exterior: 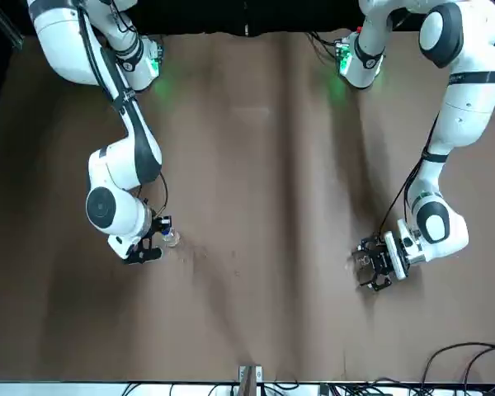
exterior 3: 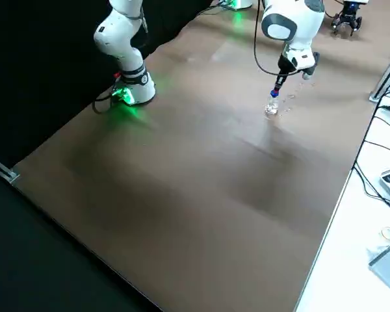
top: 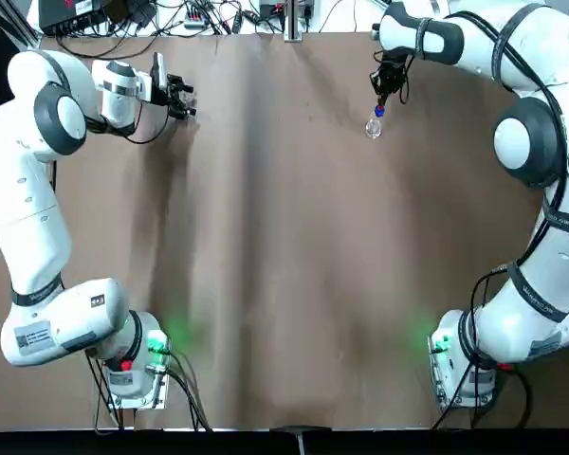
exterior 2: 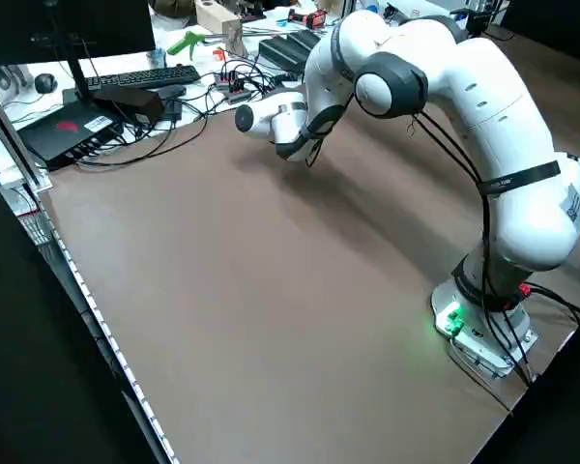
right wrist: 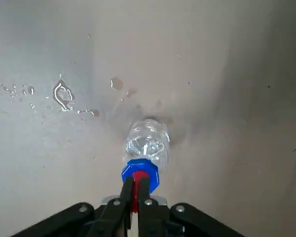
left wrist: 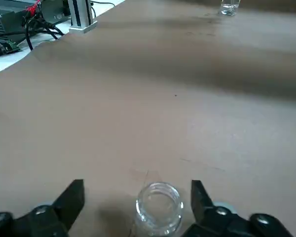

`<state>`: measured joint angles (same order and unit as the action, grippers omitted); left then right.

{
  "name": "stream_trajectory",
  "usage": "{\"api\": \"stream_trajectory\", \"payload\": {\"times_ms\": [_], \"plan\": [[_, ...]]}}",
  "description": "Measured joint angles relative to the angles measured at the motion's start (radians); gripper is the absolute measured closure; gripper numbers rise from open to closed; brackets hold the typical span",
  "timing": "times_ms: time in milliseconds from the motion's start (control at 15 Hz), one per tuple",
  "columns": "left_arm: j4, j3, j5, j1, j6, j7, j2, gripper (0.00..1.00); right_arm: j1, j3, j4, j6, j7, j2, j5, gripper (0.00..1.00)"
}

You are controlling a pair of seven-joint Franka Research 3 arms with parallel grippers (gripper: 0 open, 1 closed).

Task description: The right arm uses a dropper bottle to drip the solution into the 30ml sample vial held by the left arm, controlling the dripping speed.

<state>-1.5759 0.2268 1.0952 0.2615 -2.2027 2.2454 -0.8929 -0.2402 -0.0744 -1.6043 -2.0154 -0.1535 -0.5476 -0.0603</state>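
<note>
Closest to the camera, in the left wrist view, are the two black fingers of the left gripper (left wrist: 137, 182). They stand wide apart, and the clear glass vial (left wrist: 159, 210) is in the space between them, with its round mouth turned to the camera. I see a gap on each side of the vial, so it is not pinched. The left gripper is over the far part of the brown table (top: 294, 284), on the robot's left side.

Well apart from it, on the robot's right and also at the far part, the right gripper (right wrist: 136, 182) is pressed together on the red top (right wrist: 139, 185) of the bottle (right wrist: 148, 140). Below this top is the blue collar, then the clear body. If the bottle touches the table, I cannot tell. Near it, wet drops (right wrist: 63, 95) lie on the table. Beyond the far edge there are many black cables (top: 218, 17).
</note>
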Motion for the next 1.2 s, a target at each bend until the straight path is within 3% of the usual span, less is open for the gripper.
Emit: {"api": "stream_trajectory", "payload": {"times_ms": [133, 267, 600, 733, 1133, 1200], "plan": [[0.0, 0.0, 0.0, 0.001, 0.0, 0.006, 0.0, 0.15, 0.0, 0.001, 0.0, 0.0, 0.0, 0.0, 0.0, 0.96], [0.0, 0.0, 0.0, 0.002, 0.0, 0.007, 0.0, 0.3, 0.0, 0.002, 0.0, 0.0, 0.0, 0.0, 0.0, 0.96], [0.0, -0.001, 0.0, 0.006, 0.0, 0.008, 0.0, 0.34, 0.0, 0.004, 0.001, 0.0, -0.001, 0.0, 0.0, 0.96], [-0.002, -0.003, 0.0, 0.006, 0.0, 0.008, 0.0, 0.44, 0.0, 0.005, 0.002, 0.002, -0.001, 0.0, 0.0, 0.96], [-0.004, -0.005, 0.0, 0.008, 0.0, 0.008, 0.0, 0.47, 0.0, 0.006, 0.004, 0.003, -0.001, 0.0, 0.0, 0.9], [-0.005, -0.005, 0.0, 0.008, 0.0, 0.008, 0.0, 0.52, 0.0, 0.006, 0.004, 0.003, -0.001, 0.0, 0.0, 0.9]]}}
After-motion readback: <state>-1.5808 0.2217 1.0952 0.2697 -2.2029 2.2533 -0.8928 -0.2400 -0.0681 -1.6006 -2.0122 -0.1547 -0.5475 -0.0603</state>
